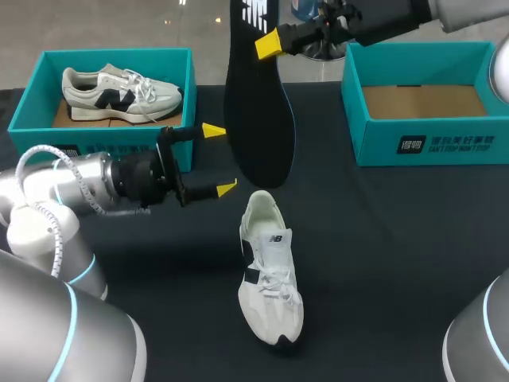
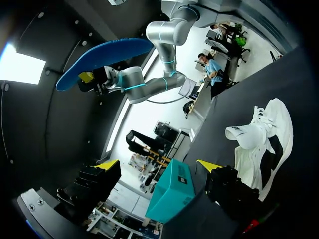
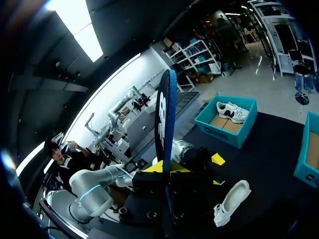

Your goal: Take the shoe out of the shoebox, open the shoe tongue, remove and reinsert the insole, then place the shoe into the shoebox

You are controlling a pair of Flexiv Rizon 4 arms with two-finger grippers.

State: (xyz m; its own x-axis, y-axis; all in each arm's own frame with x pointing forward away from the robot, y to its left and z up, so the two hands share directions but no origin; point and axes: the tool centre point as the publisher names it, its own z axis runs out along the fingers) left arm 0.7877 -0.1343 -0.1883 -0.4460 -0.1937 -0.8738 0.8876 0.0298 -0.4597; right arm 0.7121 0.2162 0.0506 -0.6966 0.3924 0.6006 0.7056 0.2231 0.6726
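Black-clothed worktop [image 1: 398, 255], two teal boxes at its far edge.

Right gripper [image 1: 260, 42] [image 3: 167, 168]: the jaws are being pressed narrow onto the insole [image 1: 258, 119] [image 2: 104, 57] [image 3: 164, 114] from both sides, at its printed end. The insole is being held up off the worktop, with its free end hanging toward the shoe's opening. Contact with the shoe cannot be told.

Left gripper [image 1: 220, 159] [image 2: 158, 164]: the jaws are being held wide, with nothing between them, just beside the insole's lower end.

The shoe [image 1: 270, 278] [image 2: 259, 144] [image 3: 232, 199] is lying sole-down on the worktop below the insole, heel toward it, toe toward the robot. The empty shoebox [image 1: 429, 139] is standing well apart at the right. The left box [image 1: 171, 60] is holding a second shoe [image 1: 119, 91].

Progress, as judged:
- The shoe is out of the shoebox: done.
- The tongue: the opening is looking clear, but its exact state cannot be told.
- The insole is out: done.
- Reinsertion is being approached and is not yet done.
- The return of the shoe to the shoebox is left.

Print:
- A white logo is being shown at the insole's gripped end.
- A small mark is being shown on the shoe's tongue.
- A dark letter shape is being shown on the side of the second shoe.
- Black characters are being shown on the front walls of both boxes.
- None of it is being transcribed.
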